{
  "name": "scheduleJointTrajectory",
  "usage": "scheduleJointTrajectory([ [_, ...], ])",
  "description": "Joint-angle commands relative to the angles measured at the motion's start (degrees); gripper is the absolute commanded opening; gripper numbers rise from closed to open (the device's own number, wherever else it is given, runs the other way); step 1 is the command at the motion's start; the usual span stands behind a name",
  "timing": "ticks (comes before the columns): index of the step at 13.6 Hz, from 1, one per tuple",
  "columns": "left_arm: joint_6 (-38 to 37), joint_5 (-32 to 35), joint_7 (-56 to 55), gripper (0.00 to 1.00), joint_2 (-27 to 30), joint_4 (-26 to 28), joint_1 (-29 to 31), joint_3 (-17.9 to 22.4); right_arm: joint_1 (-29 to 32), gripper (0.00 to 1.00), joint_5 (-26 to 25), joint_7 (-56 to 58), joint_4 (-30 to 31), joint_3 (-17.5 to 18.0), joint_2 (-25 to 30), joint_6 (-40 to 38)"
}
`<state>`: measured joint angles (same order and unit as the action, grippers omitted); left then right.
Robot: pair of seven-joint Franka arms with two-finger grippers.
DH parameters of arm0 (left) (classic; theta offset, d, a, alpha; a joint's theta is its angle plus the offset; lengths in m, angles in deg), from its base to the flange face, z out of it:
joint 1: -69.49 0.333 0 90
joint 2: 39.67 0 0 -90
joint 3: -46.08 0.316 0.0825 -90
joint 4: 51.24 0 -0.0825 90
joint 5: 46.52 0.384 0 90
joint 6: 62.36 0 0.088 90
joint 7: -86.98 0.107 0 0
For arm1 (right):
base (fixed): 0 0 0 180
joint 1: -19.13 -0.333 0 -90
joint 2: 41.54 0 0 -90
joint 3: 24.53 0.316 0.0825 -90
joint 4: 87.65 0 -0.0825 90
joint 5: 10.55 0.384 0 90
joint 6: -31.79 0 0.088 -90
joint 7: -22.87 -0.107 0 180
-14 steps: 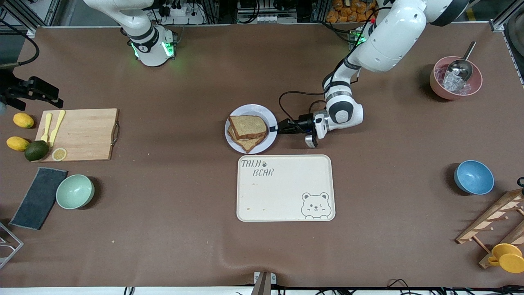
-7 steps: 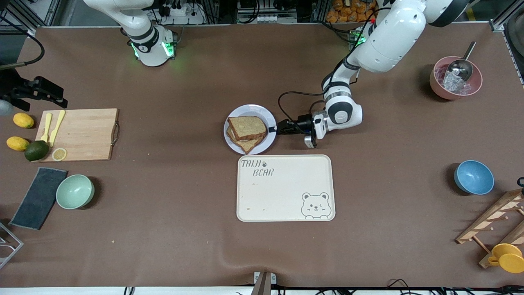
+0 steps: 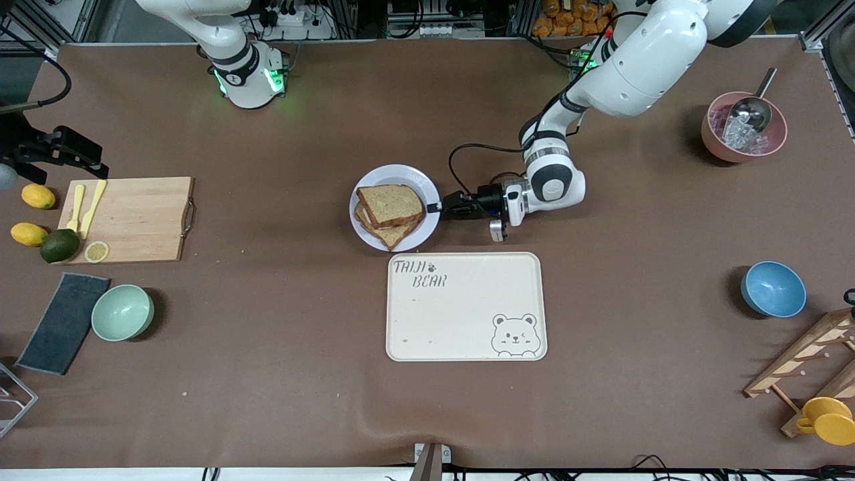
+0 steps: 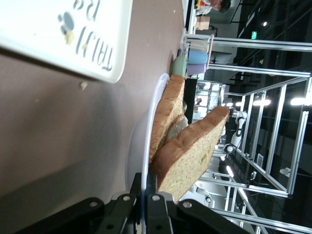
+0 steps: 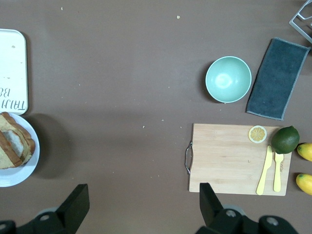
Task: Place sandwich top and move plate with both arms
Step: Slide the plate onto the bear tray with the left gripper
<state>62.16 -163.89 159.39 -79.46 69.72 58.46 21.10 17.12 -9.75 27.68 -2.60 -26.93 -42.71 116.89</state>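
We see the left gripper (image 3: 435,207) clamped on the rim of the white plate (image 3: 371,178), pinching the edge that faces it, as the left wrist view shows with the rim caught between its fingers (image 4: 156,214). The sandwich top (image 3: 391,204) lies on the stacked sandwich directly ahead of this gripper, sitting skewed over the lower slice, and the bear-printed tray (image 3: 465,306) lies just beside the gripper, nearer the front camera. The right gripper (image 5: 141,204) hangs with its jaws spread wide and empty, high over the table near the wooden cutting board (image 5: 234,158), waiting.

We judge the plate stiff, smooth and probably slippery on a thin rim pinch, so a second hold on the rim across from the first would steady it. The bread looks soft and light; the loose top slice could slide if the plate tilts, though we cannot tell how well it is seated.
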Motion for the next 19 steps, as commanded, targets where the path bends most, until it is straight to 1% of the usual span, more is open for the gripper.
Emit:
scheduleJointTrajectory([
  [1, -0.24, -1.72, 1.34, 0.03, 2.25, 0.68, 2.15, -1.22, -0.37, 1.0, 0.08, -0.15, 0.55, -0.15, 1.0, 0.24],
  [3, -0.15, -1.46, 1.34, 0.03, 3.66, 0.77, 3.99, -1.13, -0.37, 1.0, -0.01, -0.15, 0.47, -0.24, 1.0, 0.24],
  [5, -0.15, -0.32, 1.6, 0.01, 4.63, 0.85, 7.85, -1.3, -0.28, 1.0, -0.01, -0.15, 0.47, -0.24, 0.57, 0.16],
  [6, -0.15, 1.08, 1.42, 0.01, 5.76, 0.94, 8.74, -1.22, -0.19, 1.0, -0.01, -0.15, 0.47, -0.24, 0.56, 0.07],
  [8, -1.11, 5.37, 1.69, 0.01, 6.48, 1.38, 13.99, -1.39, -0.37, 1.0, 0.0, -0.15, 0.47, -0.24, 0.56, -0.02],
  [10, -4.88, 10.65, 1.43, 0.01, 5.78, 1.29, 19.0, -1.31, -0.37, 1.0, 0.0, -0.15, 0.47, -0.24, 0.56, -0.02],
  [12, -5.25, 15.31, -1.02, 0.01, 5.51, 0.86, 22.88, -1.22, -0.28, 1.0, 0.08, 0.02, 0.47, -0.24, 0.56, -0.2],
  [14, -5.25, 18.48, -4.37, 0.01, 5.25, 0.33, 25.17, -0.87, -0.28, 1.0, 0.0, 0.02, 0.47, -0.24, 0.56, -0.28],
  [17, -5.25, 21.12, -4.73, 0.01, 2.53, -1.6, 27.98, -0.43, -0.37, 1.0, -0.01, -0.15, 0.47, -0.24, 0.56, -0.37],
  [19, -5.16, 22.62, -4.9, 0.0, 0.25, -3.88, 27.82, 1.58, -0.28, 1.0, -0.01, -0.15, 0.47, -0.24, 0.56, -0.37],
])
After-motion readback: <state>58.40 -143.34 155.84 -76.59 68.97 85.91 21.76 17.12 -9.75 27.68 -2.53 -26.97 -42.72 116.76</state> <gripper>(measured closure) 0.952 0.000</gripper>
